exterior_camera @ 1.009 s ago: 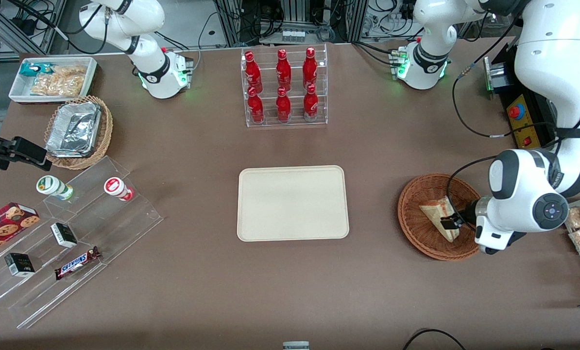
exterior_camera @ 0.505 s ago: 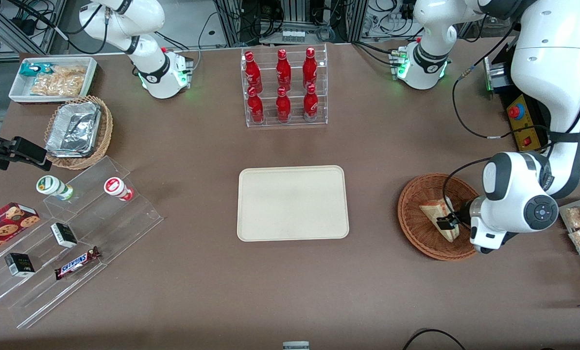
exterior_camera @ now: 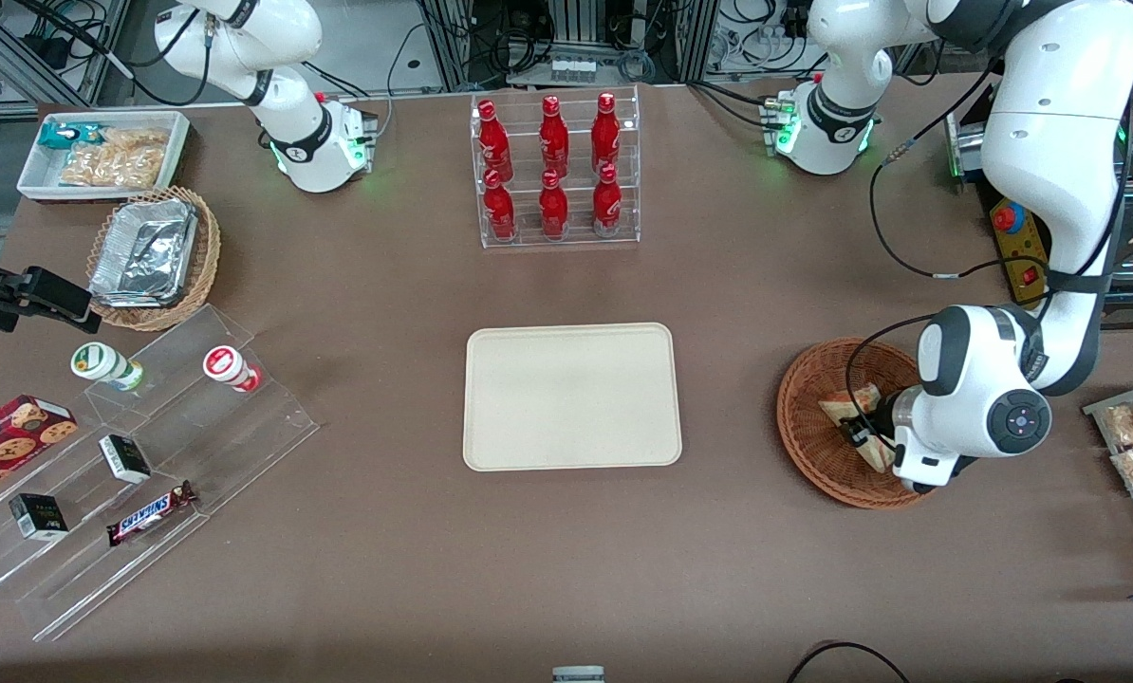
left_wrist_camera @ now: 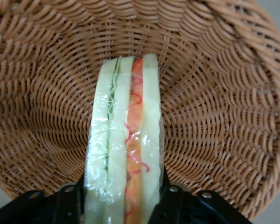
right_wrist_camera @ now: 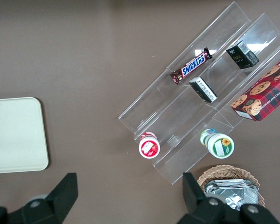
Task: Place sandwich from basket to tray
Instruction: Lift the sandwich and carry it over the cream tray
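The gripper (left_wrist_camera: 123,198) sits low in the basket (exterior_camera: 813,455), its fingers (left_wrist_camera: 67,198) pressed to both bread faces of the sandwich (left_wrist_camera: 126,154), seemingly pinching it; a straight, slow lift clear of the rim, then across to the tray (exterior_camera: 571,394), should keep the wedge from slipping.

The gripper (exterior_camera: 859,434) sits low inside the basket (exterior_camera: 813,446), its fingers (left_wrist_camera: 67,205) pressed against both faces of the sandwich (left_wrist_camera: 126,172), with the wicker wall rising close around them. Between basket and tray (exterior_camera: 571,396) lies bare brown counter (exterior_camera: 728,379), and the tray's surface is bare too. The rack of red bottles (exterior_camera: 555,171) stands farther from the front camera than the tray, well apart from it.
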Action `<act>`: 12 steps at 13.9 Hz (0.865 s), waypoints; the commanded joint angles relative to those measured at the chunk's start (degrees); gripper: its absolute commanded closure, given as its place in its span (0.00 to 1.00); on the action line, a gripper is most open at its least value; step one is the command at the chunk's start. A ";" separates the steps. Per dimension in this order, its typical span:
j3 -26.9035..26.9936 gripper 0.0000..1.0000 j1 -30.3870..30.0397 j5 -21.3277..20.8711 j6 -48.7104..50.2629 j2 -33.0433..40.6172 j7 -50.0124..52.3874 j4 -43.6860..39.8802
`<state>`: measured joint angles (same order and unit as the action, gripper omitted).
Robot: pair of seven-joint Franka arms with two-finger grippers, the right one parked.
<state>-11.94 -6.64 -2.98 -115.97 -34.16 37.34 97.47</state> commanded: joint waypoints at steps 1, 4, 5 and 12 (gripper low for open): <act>-0.02 0.88 0.40 -0.01 1.69 3.30 0.28 -0.96; -0.63 0.88 2.93 0.08 6.18 6.02 0.02 -2.38; -1.07 0.88 5.65 0.34 6.45 6.56 0.54 -2.55; -3.45 0.86 26.31 0.61 5.93 2.88 4.12 -8.33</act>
<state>-16.27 15.75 -2.48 -110.71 -28.45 39.75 93.53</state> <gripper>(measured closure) 0.855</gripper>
